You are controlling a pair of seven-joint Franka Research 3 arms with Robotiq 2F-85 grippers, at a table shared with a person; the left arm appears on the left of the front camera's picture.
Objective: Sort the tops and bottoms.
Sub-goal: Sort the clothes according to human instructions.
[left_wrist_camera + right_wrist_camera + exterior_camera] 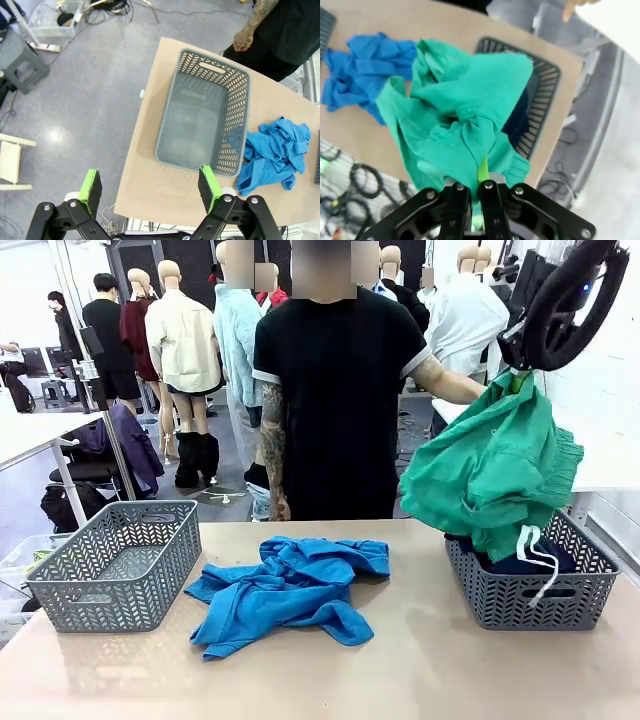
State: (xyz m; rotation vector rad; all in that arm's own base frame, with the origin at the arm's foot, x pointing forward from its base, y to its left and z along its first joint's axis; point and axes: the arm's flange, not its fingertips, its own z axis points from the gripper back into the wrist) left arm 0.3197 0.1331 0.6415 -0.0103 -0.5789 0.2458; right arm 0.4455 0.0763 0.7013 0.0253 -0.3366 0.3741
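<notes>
A sea-green garment (495, 468) with white drawstrings hangs from my right gripper (520, 375), which is shut on its top edge above the right grey basket (530, 602). In the right wrist view the green cloth (465, 120) bunches between the closed fingers (482, 172). A dark navy garment (520, 562) lies inside that basket under the green one. A bright blue pile of garments (290, 590) lies on the table's middle, also seen as the blue pile (275, 152) in the left wrist view. My left gripper (150, 189) is open, high above the table's edge.
An empty grey basket (115, 565) stands at the table's left, seen from above as the basket (205, 117). A person in a black T-shirt (340, 390) stands at the far side, with a hand (242, 40) near the table's edge. The tan table (420, 670) has room in front.
</notes>
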